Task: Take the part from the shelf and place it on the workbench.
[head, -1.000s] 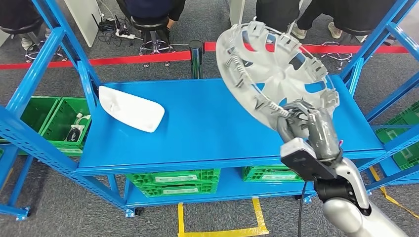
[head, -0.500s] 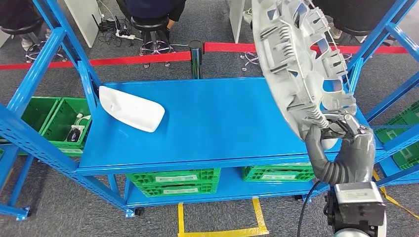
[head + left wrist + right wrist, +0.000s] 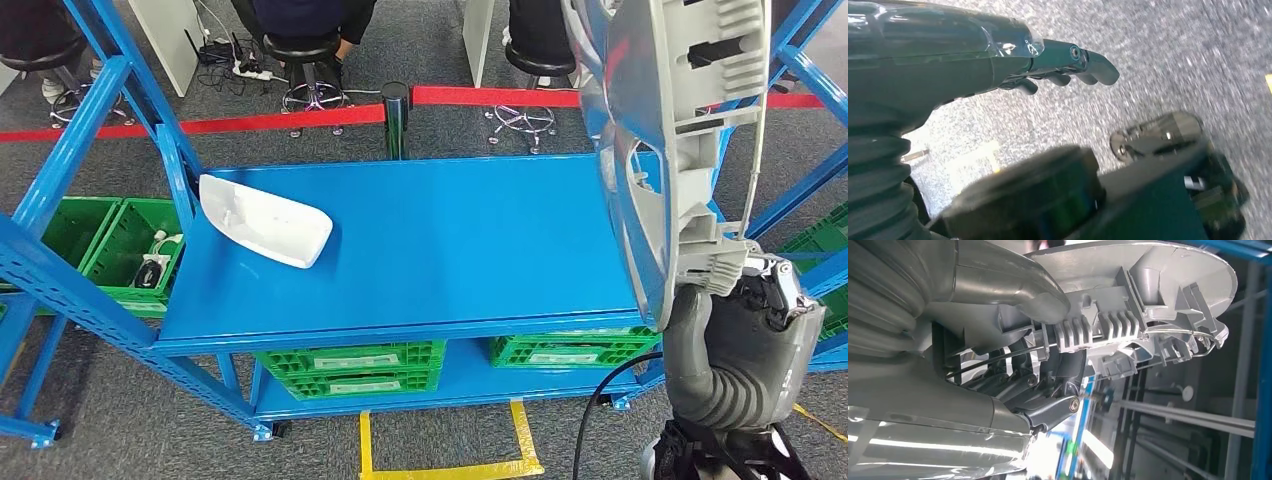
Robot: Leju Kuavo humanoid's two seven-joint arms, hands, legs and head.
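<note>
We see the left hand [image 3: 1068, 55] in its wrist view hanging over speckled grey carpet, its dark fingers [image 3: 1098, 70] stretched out, a little apart, with nothing in them.

On the blue shelf [image 3: 430, 250], one white part [image 3: 265, 220] lies at the left edge, near the far left corner: smooth plastic, a long shallow shell rounded at one end. The shelf surface is flat painted metal on perforated blue uprights. Three green ribbed crates [image 3: 350, 365] sit on the tier below, and two more green bins [image 3: 90, 240] stand left of the frame. A red barrier tape [image 3: 250, 120] runs behind, with a dark post [image 3: 397, 120] and three stools [image 3: 310, 60] beyond.

At the right, one wheel cover [image 3: 670, 130] stands nearly edge-on, held up off the shelf, above and in front of its right edge. It is grey plastic, round, ribbed on the back with clips and a thin wire ring. The right hand [image 3: 745, 330] grips its lower rim, forearm upright, grey thumb [image 3: 1033, 295] on one face and dark fingers [image 3: 1053, 405] curled behind the ribs.
</note>
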